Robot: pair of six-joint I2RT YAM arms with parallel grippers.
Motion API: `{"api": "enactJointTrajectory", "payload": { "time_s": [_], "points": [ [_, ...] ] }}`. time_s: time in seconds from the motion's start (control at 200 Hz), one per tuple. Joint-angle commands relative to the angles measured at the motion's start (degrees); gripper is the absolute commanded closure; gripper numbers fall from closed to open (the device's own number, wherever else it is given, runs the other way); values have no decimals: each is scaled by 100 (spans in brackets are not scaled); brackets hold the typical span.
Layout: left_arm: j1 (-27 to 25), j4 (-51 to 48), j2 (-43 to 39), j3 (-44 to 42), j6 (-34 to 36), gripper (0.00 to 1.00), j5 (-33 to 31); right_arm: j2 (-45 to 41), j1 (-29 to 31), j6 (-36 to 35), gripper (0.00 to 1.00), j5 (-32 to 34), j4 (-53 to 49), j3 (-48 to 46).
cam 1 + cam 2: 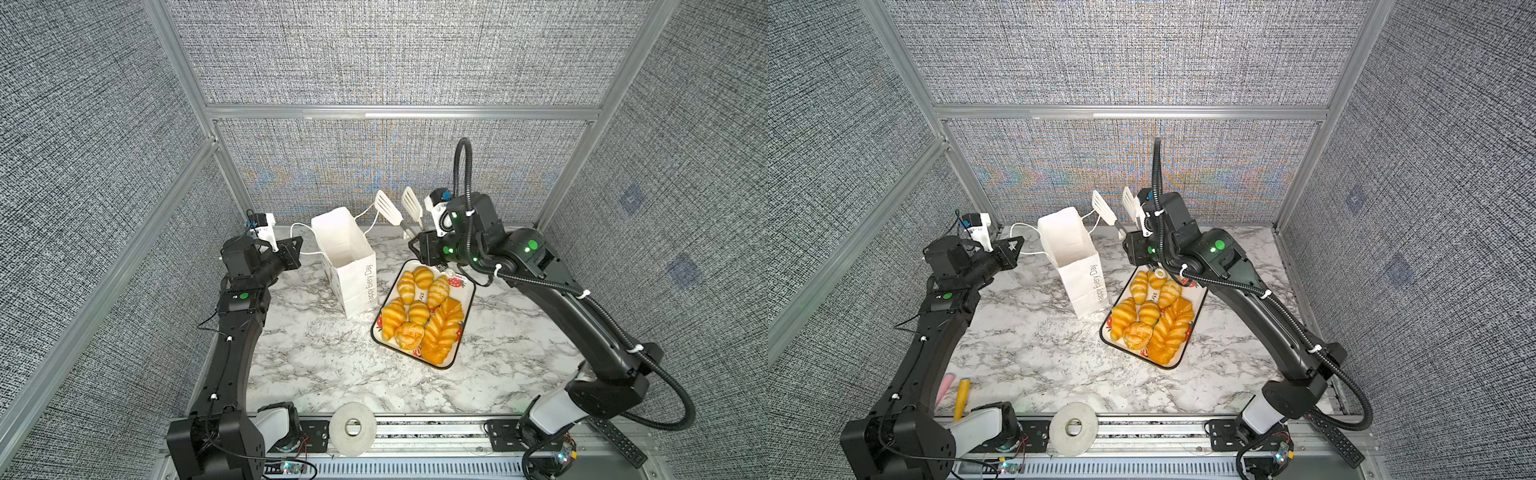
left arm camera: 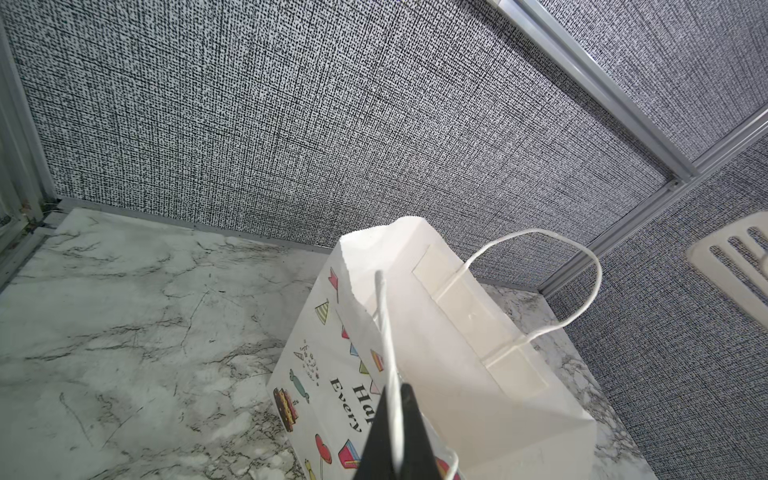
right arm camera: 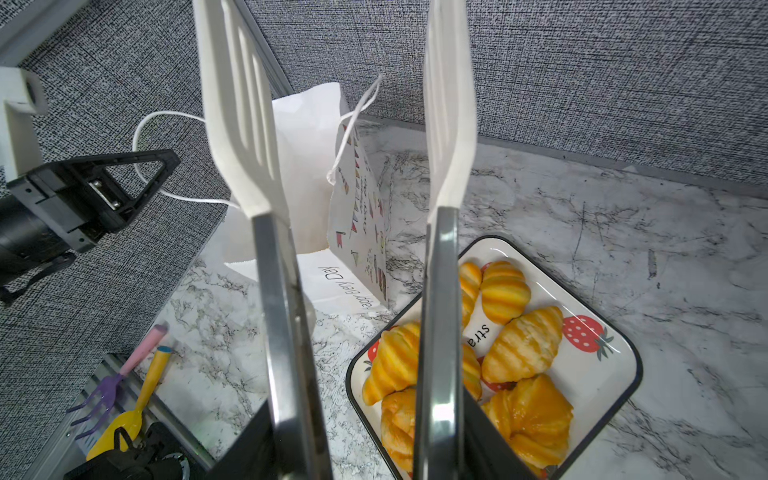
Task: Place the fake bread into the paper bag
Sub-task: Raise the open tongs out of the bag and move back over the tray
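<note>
Nearest you, at the bottom middle of both top views, a grey-white roll of tape (image 1: pixel 353 428) lies on the metal rail (image 1: pixel 432 434), outside the work. Beyond it, right of centre on the marble-patterned tabletop (image 1: pixel 316 365), sits the white strawberry-print tray with a black rim (image 1: pixel 467 307). All the glossy golden-yellow fake bread (image 1: pixel 419 312) you can see is piled on it, and none shows inside the bag. The tray lies just beside the bag, which I judge makes each carry short.

Left of the tray stands the tall white paper bag with grey lettering (image 1: pixel 351 278), mouth up and open. At the centre left of the top views, your left tool (image 2: pixel 398 399) is pressed together on the thin white cord handle (image 2: pixel 386 332). The cord loops from the bag's rim into the tool, so the pinch probably steadies the bag and holds its mouth wide for loading.

Farthest back, above the tray's far end, your right tool (image 1: pixel 420 246) is clamped round the metal arms of the long tongs with white slotted heads (image 1: pixel 385 208). The heads stand apart and empty, raised just right of the bag's mouth. I judge the next move is to lower them over a roll on the tray.
</note>
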Motion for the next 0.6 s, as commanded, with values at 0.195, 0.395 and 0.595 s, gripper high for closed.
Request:
{"api": "enactJointTrajectory", "payload": {
  "time_s": [0.195, 0.395, 0.595],
  "points": [
    [15, 199, -14, 10, -9, 100, 90, -627, -253, 105, 48, 269, 92, -624],
    [15, 210, 8, 2, -9, 100, 107, -1092, -516, 157, 48, 290, 53, -1186],
    [15, 206, 10, 1, -9, 100, 116, -1526, -843, 229, 48, 260, -5, -1884]
  ]
}}
